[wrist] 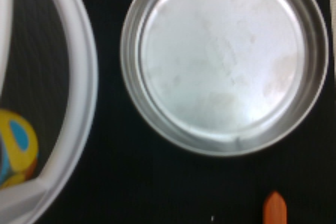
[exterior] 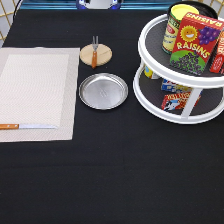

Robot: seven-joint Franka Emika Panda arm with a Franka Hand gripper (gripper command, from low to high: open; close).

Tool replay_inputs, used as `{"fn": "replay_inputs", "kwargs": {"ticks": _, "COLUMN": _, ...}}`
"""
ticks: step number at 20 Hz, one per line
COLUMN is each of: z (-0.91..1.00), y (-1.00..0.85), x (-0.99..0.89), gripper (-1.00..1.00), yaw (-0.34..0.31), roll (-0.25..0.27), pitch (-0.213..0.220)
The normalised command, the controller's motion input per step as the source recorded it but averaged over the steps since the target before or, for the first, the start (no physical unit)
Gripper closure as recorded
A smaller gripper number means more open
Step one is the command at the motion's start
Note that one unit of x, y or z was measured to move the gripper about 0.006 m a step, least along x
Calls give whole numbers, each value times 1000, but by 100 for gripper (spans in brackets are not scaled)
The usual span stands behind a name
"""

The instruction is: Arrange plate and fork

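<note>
The round silver metal plate (exterior: 103, 91) lies on the black tablecloth just right of the placemat, in the middle of the exterior view. It fills much of the wrist view (wrist: 225, 75). The fork (exterior: 94, 51), with an orange-brown wooden handle and short metal tines, lies across the round wooden coaster (exterior: 102, 54) just above the plate. The tip of its handle shows in the wrist view (wrist: 275, 207). The gripper does not show in the exterior view.
A beige placemat (exterior: 37, 92) lies at the left, with a wooden-handled knife (exterior: 27, 126) along its lower part. A white two-tier turntable (exterior: 150, 95) at the right holds a raisins box (exterior: 196, 42), a can (exterior: 175, 25) and other packages; its rim shows in the wrist view (wrist: 71, 115).
</note>
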Motion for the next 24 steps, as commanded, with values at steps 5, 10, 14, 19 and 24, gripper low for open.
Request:
{"fn": "replay_inputs", "kwargs": {"ticks": 5, "z": -126, "y": -225, "x": 656, "gripper": -100, "yaw": 3, "roll": 45, "pitch": 4}}
{"fn": "replay_inputs", "kwargs": {"ticks": 10, "z": -222, "y": -85, "x": 633, "gripper": -100, "yaw": 12, "roll": 0, "pitch": 21}}
{"fn": "replay_inputs", "kwargs": {"ticks": 14, "z": -230, "y": -32, "x": 662, "gripper": -100, "yaw": 23, "roll": 0, "pitch": 20}}
{"fn": "replay_inputs", "kwargs": {"ticks": 19, "z": -254, "y": -62, "x": 641, "gripper": -100, "yaw": 16, "roll": 9, "pitch": 14}}
{"fn": "replay_inputs", "kwargs": {"ticks": 24, "z": -291, "y": -128, "x": 597, "gripper": -100, "yaw": 0, "roll": 27, "pitch": 7}}
